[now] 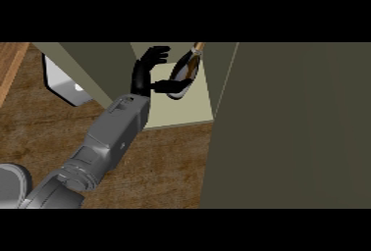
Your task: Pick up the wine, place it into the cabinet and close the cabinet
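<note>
Logging dark glass wine bottle with brownish neck sitting inside the open olive-beige box cabinet, near the cabinet's inner right wall and well back from its front edge; not managing to tell whether upright or leaning. Seeing the black left hand on its grey forearm reaching into the cabinet just beside the bottle: fingers standing mostly straight and apart from the glass, thumb stretching sideways toward the bottle's lower body and seeming to touch it, so recording the hand as open rather than clasping. Finding no right hand anywhere. Noting the large olive flat cabinet door swinging wide open at the cabinet's right, and a pale grey panel-like object, unidentified, at the cabinet's left, above the brown wood-grain counter in front of the cabinet. Judging pick-up as about to start, door closing not yet begun. Flagging risks: thumb dragging or tipping the bottle while closing in for the grasp, owing to the close contact; forearm catching the cabinet's front edge; bottle rolling or toppling toward the opening if leaning; door striking the forearm or the bottle if swinging shut too early. Checking for brands, labels, writing: reading nothing on the bottle, the cabinet or the door.
</note>
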